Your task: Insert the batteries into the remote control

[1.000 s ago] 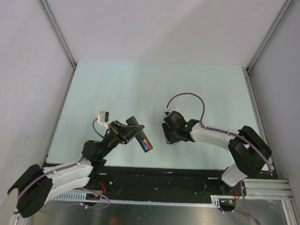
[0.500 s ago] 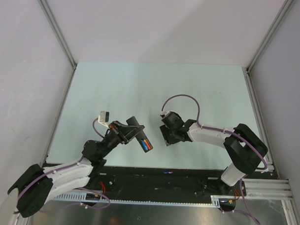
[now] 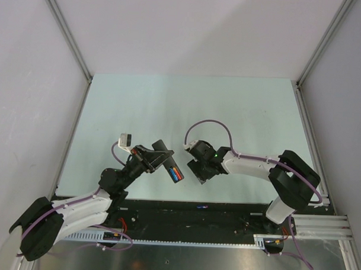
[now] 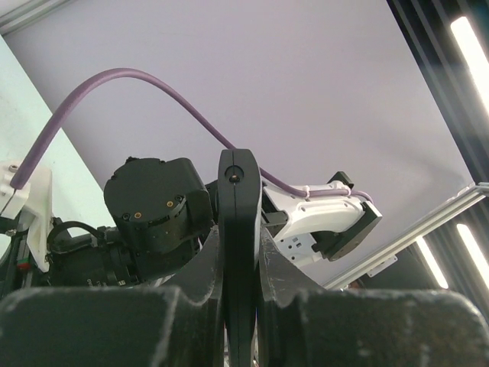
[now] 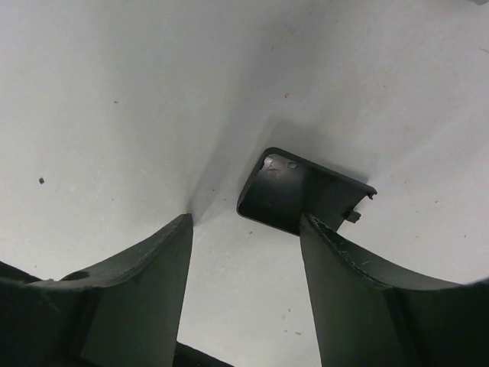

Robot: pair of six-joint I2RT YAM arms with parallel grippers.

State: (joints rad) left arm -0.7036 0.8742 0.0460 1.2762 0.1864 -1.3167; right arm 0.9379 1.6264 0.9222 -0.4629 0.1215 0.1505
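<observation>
My left gripper [image 3: 156, 159] is shut on the remote control [image 3: 169, 163], a slim black bar held tilted above the table. Its open compartment faces up and shows a blue and a red-orange battery [image 3: 176, 171]. In the left wrist view the remote [image 4: 240, 222] stands edge-on between the pads. My right gripper [image 3: 201, 172] is open, low over the table just right of the remote. In the right wrist view its fingers [image 5: 244, 229] are spread, and a small flat black cover piece [image 5: 294, 189] lies on the table by the right fingertip.
A small blue and red cylinder [image 3: 202, 205] lies on the black strip at the table's near edge, between the arm bases. Grey walls with metal posts [image 3: 68, 39] enclose the pale green table [image 3: 169, 105] on three sides.
My right gripper has moved left and towards the near edge, closer to the remote. The left arm and the remote have not moved.
</observation>
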